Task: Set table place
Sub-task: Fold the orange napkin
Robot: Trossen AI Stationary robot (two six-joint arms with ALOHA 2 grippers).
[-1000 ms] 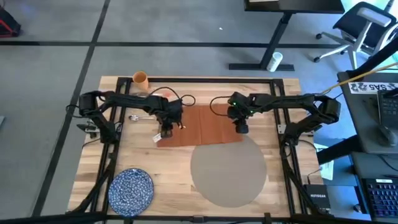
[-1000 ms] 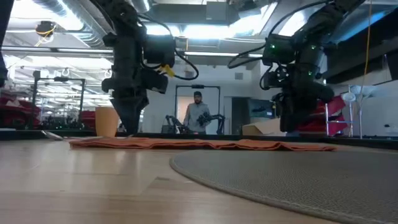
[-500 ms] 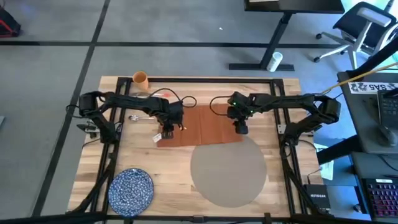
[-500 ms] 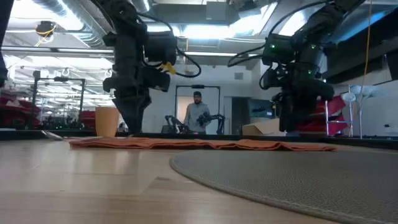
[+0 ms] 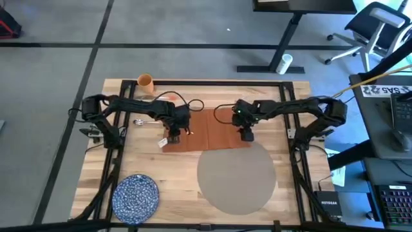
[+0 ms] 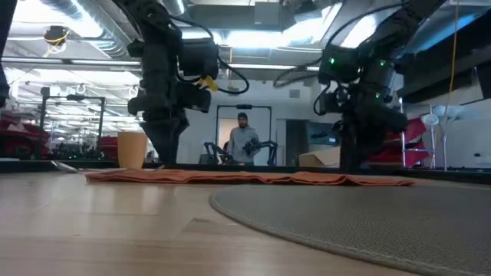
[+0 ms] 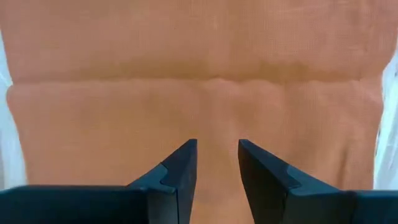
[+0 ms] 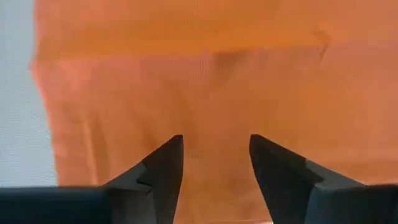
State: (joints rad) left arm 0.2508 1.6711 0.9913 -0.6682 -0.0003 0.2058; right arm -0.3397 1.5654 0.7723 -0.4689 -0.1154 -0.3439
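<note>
Napkin (image 5: 209, 131) one, placemat (image 5: 236, 177) one, plate (image 5: 136, 196) one.

The napkin (image 7: 199, 93) runs past both wrist pictures' edges; the person (image 6: 244, 142) beyond is tiny.

Surface under my claws: woven cloth.

My matt dark plastic fingers (image 7: 180, 177) hang over a rust-red napkin (image 5: 209, 130) of fine matt weave; the table (image 5: 138, 161) is light smooth planking, the placemat (image 6: 368, 218) rough-textured.
</note>
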